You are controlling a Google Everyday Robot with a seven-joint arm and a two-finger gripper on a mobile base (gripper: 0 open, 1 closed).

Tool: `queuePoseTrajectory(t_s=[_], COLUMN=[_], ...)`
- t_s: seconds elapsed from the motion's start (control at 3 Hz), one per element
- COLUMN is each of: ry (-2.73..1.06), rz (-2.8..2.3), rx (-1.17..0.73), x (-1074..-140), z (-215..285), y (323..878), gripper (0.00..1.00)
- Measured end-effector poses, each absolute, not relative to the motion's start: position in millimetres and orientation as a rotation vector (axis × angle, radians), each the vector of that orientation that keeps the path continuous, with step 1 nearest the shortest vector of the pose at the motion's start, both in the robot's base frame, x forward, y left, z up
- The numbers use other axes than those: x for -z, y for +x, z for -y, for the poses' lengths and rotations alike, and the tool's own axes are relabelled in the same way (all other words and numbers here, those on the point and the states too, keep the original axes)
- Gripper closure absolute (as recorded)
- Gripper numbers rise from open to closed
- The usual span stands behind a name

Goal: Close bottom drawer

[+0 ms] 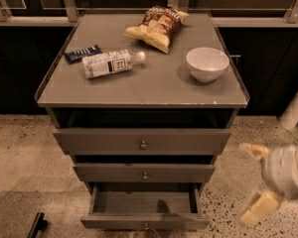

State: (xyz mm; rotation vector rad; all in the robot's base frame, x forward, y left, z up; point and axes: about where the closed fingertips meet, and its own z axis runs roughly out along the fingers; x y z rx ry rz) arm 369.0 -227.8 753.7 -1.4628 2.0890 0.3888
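Note:
The bottom drawer (116, 222) of the grey metal cabinet is pulled out towards me. Its inside looks empty and its small round knob (145, 227) sits at the lower edge of the view. The middle drawer (109, 173) and top drawer (99, 142) above it stick out only slightly. My gripper (245, 183) hangs in the air to the right of the cabinet, level with the lower two drawers. Its two pale fingers (260, 208) are spread apart and hold nothing. It touches no drawer.
On the cabinet top (154, 86) lie a water bottle (109, 63) on its side, a dark blue snack bar (82, 53), a chip bag (158, 27) and a white bowl (207, 63). Speckled floor (20, 152) surrounds the cabinet. A dark object (37, 225) lies at the bottom left.

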Motion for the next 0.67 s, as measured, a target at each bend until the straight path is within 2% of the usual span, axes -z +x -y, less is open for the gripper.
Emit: queuePoseTrajectory(t_s=[0.33, 0.67], ry=[-1.303, -1.234], rz=[-2.092, -2.106], rx=[-0.52, -0.527], x=[-649, -612], z=[230, 236], y=[353, 365], gripper=[0.0, 0.19])
